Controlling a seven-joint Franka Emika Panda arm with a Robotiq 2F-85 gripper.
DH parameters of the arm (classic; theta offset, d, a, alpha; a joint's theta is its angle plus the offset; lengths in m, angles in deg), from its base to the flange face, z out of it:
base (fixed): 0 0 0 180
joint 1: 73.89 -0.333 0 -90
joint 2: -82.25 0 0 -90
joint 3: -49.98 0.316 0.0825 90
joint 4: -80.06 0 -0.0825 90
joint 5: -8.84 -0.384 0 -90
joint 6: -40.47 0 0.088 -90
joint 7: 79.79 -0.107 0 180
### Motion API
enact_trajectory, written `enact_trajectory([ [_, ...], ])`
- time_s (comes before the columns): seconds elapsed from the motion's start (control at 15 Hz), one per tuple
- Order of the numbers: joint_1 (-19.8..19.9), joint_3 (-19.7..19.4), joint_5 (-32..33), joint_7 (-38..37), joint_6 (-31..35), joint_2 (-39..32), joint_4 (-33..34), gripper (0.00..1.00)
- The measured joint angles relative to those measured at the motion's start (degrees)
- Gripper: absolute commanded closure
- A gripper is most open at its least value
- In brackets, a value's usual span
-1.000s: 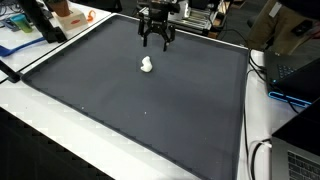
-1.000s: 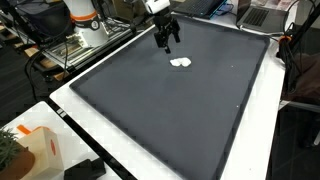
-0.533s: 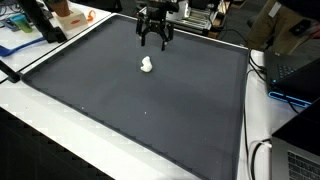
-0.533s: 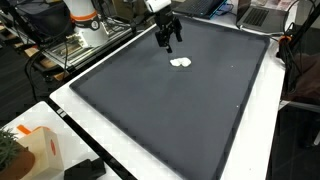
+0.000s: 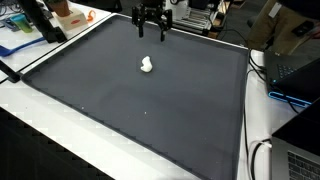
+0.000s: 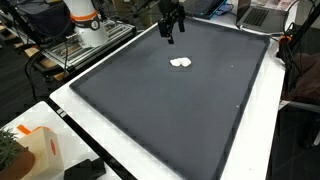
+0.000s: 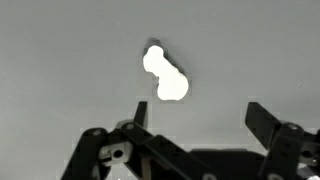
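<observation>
A small white lumpy object (image 5: 147,66) (image 6: 181,62) lies on the dark grey mat (image 5: 150,110) in both exterior views. My gripper (image 5: 151,36) (image 6: 172,36) hangs open above the mat's far part, beyond the white object and clear of it. In the wrist view the white object (image 7: 165,76) shows bright against the mat, ahead of my open gripper (image 7: 200,112), slightly to the left of the gap. Nothing is between the fingers.
The mat covers a white table (image 5: 60,135). An orange-and-white item (image 5: 68,15) and clutter stand at a far corner. Laptops and cables (image 5: 285,70) sit along one side. A white robot base (image 6: 85,25) and a wire rack stand beyond the mat.
The gripper has risen and drawn back toward the mat's far edge, away from the white object. It stays open. The white object has not moved.
</observation>
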Motion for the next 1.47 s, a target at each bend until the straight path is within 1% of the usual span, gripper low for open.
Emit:
enact_trajectory([
  [0.13, 0.7, 1.2, 1.3, -2.1, -4.9, 0.2, 3.1, 0.0],
  [0.33, 2.3, 1.6, 10.0, -11.5, -9.3, -0.6, 6.2, 0.0],
  [0.4, 2.7, 1.7, 11.1, -12.8, -9.5, -0.9, 6.5, 0.0],
  [0.87, 3.4, 1.9, 11.5, -13.2, -9.5, -1.6, 7.0, 0.0],
  [1.0, 3.8, 1.9, 11.5, -13.2, -10.6, -1.9, 7.9, 0.0],
  [1.2, 4.3, 1.9, 11.5, -13.2, -15.1, -2.6, 10.6, 0.0],
  [1.47, 4.4, 1.9, 11.4, -13.2, -24.7, -4.9, 16.9, 0.0],
])
